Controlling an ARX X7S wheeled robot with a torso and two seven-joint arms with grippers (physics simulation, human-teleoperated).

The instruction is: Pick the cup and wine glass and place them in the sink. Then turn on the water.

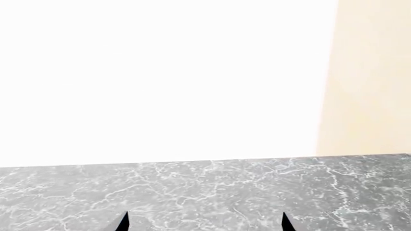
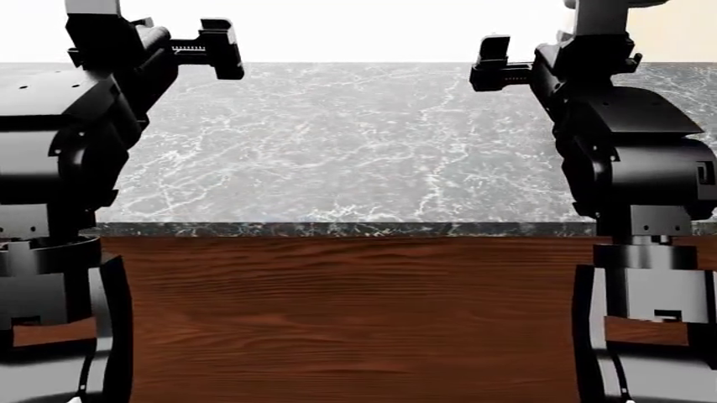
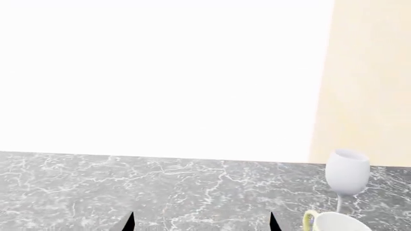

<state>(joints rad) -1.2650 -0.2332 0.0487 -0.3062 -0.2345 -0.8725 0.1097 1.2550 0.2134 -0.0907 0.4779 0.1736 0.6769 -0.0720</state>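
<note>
In the right wrist view the white wine glass (image 3: 347, 174) stands upright on the grey marble counter (image 3: 160, 187), and the pale yellow cup (image 3: 334, 223) sits just in front of it, cut off by the frame edge. My right gripper (image 3: 200, 224) is open, empty, and off to one side of both. My left gripper (image 1: 204, 224) is open too, over bare counter (image 1: 205, 187). The head view shows both grippers, left (image 2: 213, 46) and right (image 2: 493, 67), raised above the counter (image 2: 336, 143). The sink is out of view.
A white wall (image 3: 160, 72) backs the counter, with a beige wall (image 3: 366, 77) beside it. A dark wood cabinet front (image 2: 348, 319) drops below the counter's near edge between my arms.
</note>
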